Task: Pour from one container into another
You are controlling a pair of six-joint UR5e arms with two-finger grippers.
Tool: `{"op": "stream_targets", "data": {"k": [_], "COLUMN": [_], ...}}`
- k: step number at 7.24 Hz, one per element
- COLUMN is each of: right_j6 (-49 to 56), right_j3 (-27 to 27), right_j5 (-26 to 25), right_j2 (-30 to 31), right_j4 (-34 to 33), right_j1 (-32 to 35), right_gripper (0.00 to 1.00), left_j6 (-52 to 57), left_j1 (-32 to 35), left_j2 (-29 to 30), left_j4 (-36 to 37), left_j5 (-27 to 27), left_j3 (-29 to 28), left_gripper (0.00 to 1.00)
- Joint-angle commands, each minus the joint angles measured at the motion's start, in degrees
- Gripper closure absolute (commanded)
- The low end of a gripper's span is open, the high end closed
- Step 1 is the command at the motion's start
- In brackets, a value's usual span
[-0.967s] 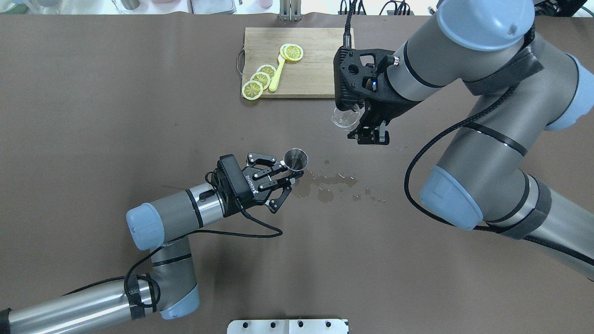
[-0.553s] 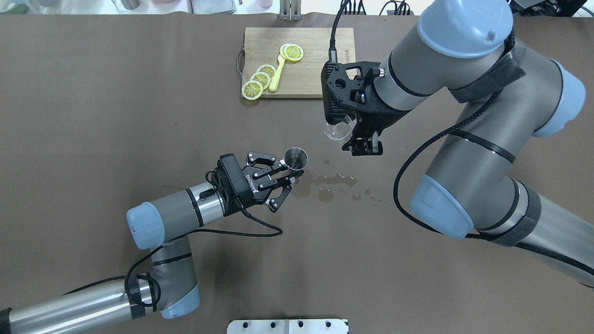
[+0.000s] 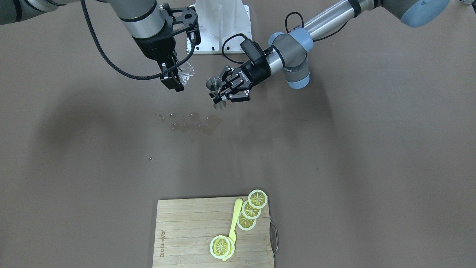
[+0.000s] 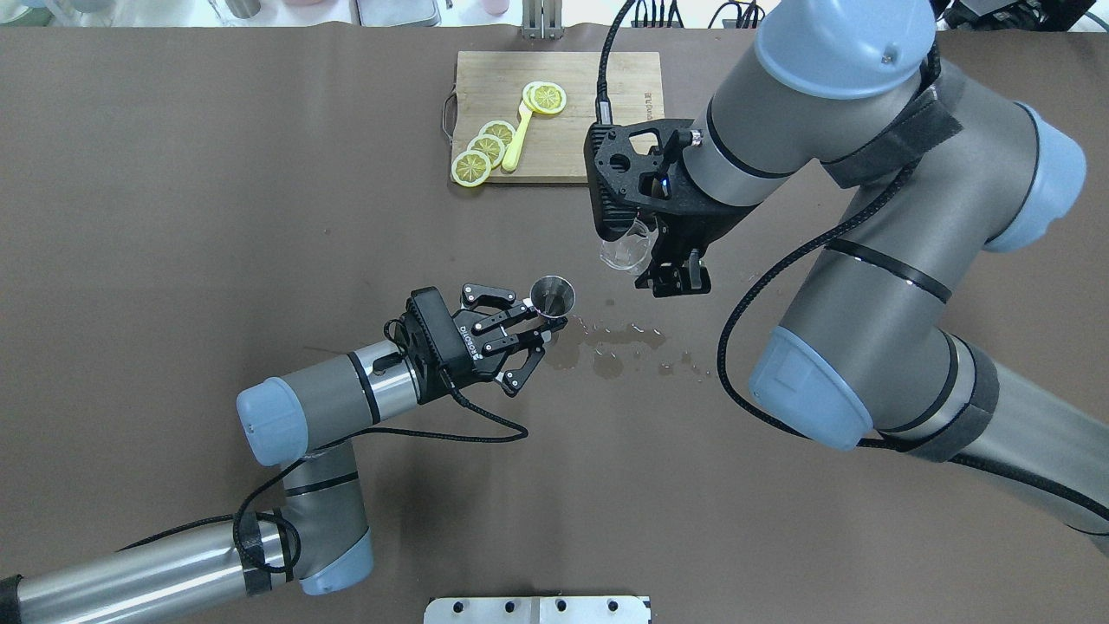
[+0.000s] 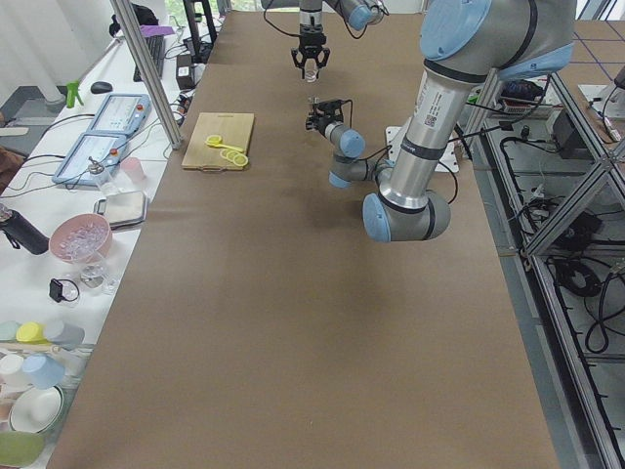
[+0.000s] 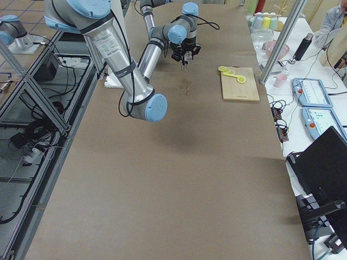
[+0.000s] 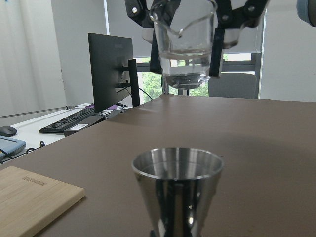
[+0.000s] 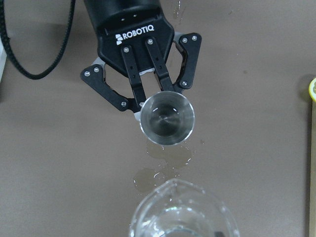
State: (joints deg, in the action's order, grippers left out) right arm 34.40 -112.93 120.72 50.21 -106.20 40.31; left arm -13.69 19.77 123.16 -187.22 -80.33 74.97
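Observation:
My left gripper (image 4: 537, 326) is shut on the waist of the steel jigger (image 4: 553, 296), holding it upright well above the table. The jigger's open cup (image 8: 167, 118) looks dark inside. The clear glass beaker (image 4: 622, 250) hangs higher, to the right of the jigger and a little beyond it, with my right gripper (image 4: 648, 265) shut on it. In the left wrist view the beaker (image 7: 185, 44) is upright with a little clear liquid in its bottom, above and behind the jigger (image 7: 177, 190). The beaker's rim (image 8: 182, 212) lies short of the jigger's mouth.
A wet spill (image 4: 619, 342) spreads on the brown table right of the jigger. A wooden cutting board (image 4: 589, 147) with lemon slices (image 4: 485, 147) and a yellow spoon (image 4: 518, 139) lies at the far middle. A white mounting plate (image 3: 219, 26) sits by the robot's base.
My right arm has carried the beaker leftward and nearer to the jigger. The left arm and the jigger have stayed still.

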Motion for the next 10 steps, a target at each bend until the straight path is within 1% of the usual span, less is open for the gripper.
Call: {"op": "stream_targets", "data": {"k": [1, 5, 8, 10], "right_j6": [0.7, 0.5, 0.4, 0.3], "right_j3": [0.0, 0.9, 1.9, 4.5], "right_j5": [-0.2, -0.6, -0.7, -0.6], "right_j2": [-1.9, -5.7, -7.6, -8.9], "right_j4": [-5.2, -13.6, -17.8, -18.3], "right_j1": [-0.6, -0.8, -1.4, -1.5], "right_gripper": [1.00, 1.00, 1.00, 1.00], "left_j6": [0.1, 0.0, 0.1, 0.0], "left_j1": [0.0, 0.0, 0.0, 0.0], "left_j2": [0.0, 0.0, 0.0, 0.0], "left_j4": [0.0, 0.0, 0.0, -0.1], "left_j5": [0.0, 0.0, 0.0, 0.0], "left_j3": [0.0, 0.0, 0.0, 0.0], "left_gripper": [1.00, 1.00, 1.00, 1.00]}}
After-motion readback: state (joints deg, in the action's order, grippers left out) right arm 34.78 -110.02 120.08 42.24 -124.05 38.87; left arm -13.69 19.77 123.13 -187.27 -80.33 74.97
